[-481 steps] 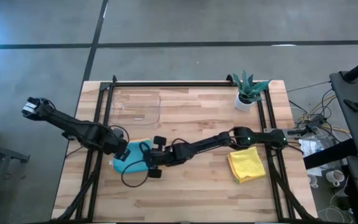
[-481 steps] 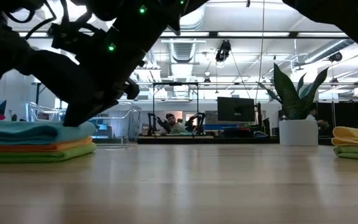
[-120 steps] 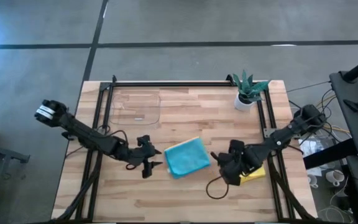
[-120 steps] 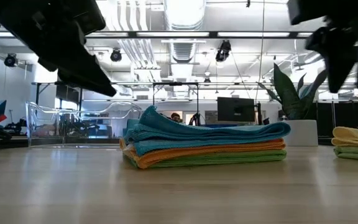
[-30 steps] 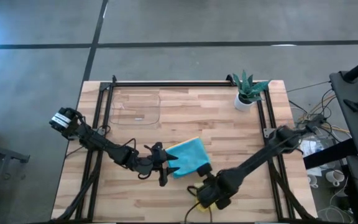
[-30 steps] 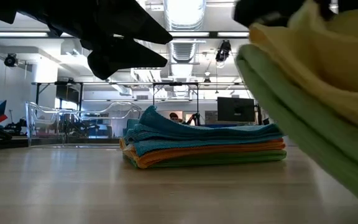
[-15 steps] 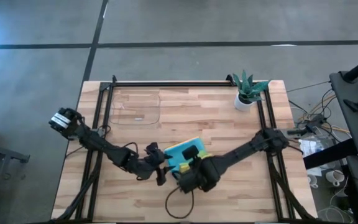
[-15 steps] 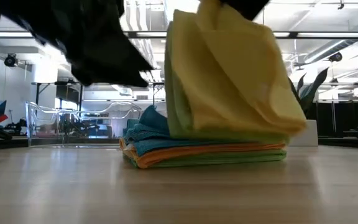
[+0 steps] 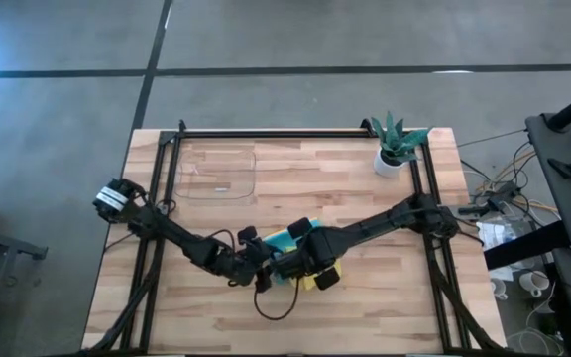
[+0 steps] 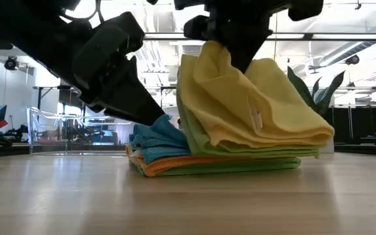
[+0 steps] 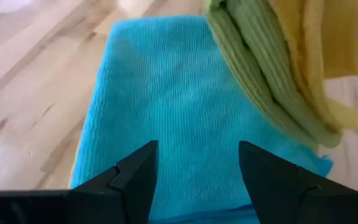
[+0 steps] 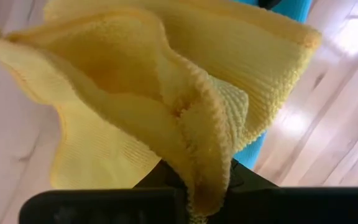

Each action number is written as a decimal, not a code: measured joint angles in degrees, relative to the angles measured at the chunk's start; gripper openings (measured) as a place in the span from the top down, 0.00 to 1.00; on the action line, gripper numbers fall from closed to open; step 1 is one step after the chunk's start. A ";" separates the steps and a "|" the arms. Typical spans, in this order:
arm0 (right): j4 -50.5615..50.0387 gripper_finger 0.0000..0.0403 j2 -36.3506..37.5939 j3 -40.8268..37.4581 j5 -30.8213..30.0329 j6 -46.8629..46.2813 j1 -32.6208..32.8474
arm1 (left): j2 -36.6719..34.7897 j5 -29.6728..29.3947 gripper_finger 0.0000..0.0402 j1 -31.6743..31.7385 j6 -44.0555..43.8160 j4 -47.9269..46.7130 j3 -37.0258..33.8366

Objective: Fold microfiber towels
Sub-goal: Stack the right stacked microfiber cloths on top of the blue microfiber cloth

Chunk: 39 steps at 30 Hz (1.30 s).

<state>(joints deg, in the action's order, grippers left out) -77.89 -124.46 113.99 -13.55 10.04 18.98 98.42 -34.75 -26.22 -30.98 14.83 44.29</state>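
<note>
So right in the middle of the table [image 9: 385, 208] there's a stack of folded towels: lime green towel [image 10: 240, 166] at the bottom, orange towel [image 10: 175, 163] on that, teal towel [image 11: 166, 106] on top. The right tool [image 10: 230, 42] is clamped shut on the yellow towel [image 10: 253, 104], pinching a bunched-up fold of it, and a second lime green towel [image 10: 198, 140] hangs along under the yellow one. That pair is draped over the right part of the stack, touching the teal one. The left tool [image 11: 194, 180] sits low at the stack's left edge with its fingers about half open over the teal towel, gripping nothing. Farther back there's a clear plastic tray [image 9: 216, 171] near the far left of the table and a small potted plant [image 9: 397, 144] at the far right corner.
</note>
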 joint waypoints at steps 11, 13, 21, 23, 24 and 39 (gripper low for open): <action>6.08 0.97 -0.16 -0.84 -0.06 4.49 -2.88 | 4.58 1.58 0.49 0.32 1.86 -0.31 1.07; 6.46 0.97 -0.26 -1.05 -0.05 4.83 -3.61 | 5.48 1.58 0.49 0.50 2.50 -0.35 1.65; 8.94 0.97 -0.52 -5.14 0.03 5.92 -5.94 | 7.09 1.69 0.49 0.50 4.85 -0.34 3.04; 10.34 0.97 -0.52 -6.45 0.02 6.51 -6.19 | 6.99 1.72 0.49 0.50 4.86 -0.37 2.95; 11.25 0.97 -0.52 -7.08 0.04 6.72 -6.29 | 6.92 1.74 0.49 0.50 4.85 -0.46 2.93; 20.98 0.92 -0.52 -12.78 0.01 8.62 -7.22 | 6.85 2.06 0.49 0.50 4.59 -0.85 2.71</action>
<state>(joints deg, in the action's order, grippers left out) -56.91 -124.99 101.21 -13.55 18.65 11.76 105.27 -32.69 -25.71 -26.39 13.98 47.00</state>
